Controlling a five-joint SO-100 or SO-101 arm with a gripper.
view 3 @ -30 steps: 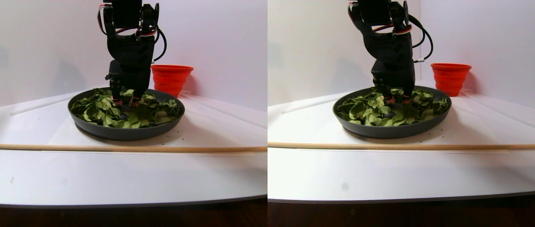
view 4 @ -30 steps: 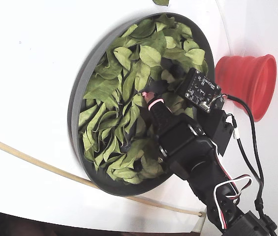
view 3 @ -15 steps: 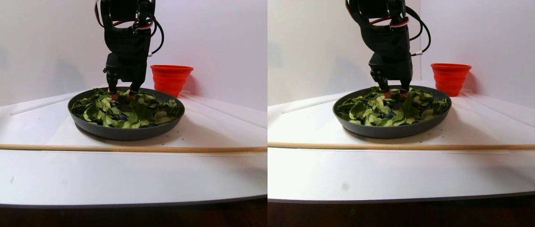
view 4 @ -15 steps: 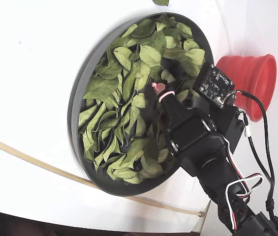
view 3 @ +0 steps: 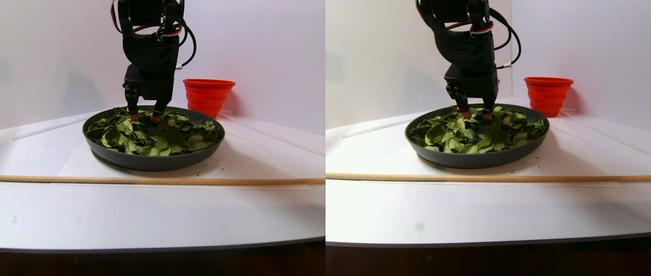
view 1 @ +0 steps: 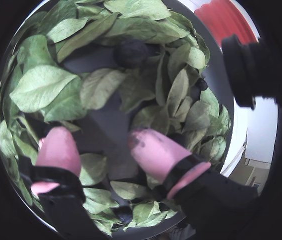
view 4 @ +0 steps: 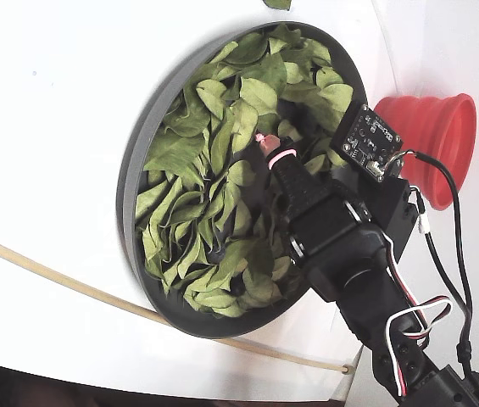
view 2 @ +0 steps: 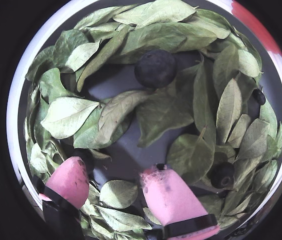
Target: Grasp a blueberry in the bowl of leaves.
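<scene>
In both wrist views the gripper (view 2: 113, 182) occupies the near edge of the frame. Its two pink-tipped fingers (view 1: 156, 152) stand apart with nothing between them; the gripper is released. The gap lies over a bare dark patch of the bowl floor, and the fingertips sit among the leaves (view 2: 71, 116).

Beyond the fingertips, past the bare patch, a large blueberry (view 2: 155, 68) rests uncovered in a gap between leaves, well apart from the gripper. A second, smaller blueberry (view 2: 222, 175) lies just to the right of the right-hand finger in that wrist view, partly ringed by leaves. A third small dark berry (view 2: 259, 96) sits near the right rim.

The leaves fill the bowl (view 4: 133, 170) in a ring around its wall. The bowl rests on a white table (view 4: 44, 102).

In the stereo pair view a thin wooden rod (view 3: 130, 180) lies across the table in front of the bowl. The arm (view 3: 150, 52) descends at a slant into the bowl. A red ribbed cup (view 3: 208, 95) stands behind and to the right of the bowl, near it.

A small circuit board (view 4: 373, 140) is mounted on the arm; no writing on it can be read.
</scene>
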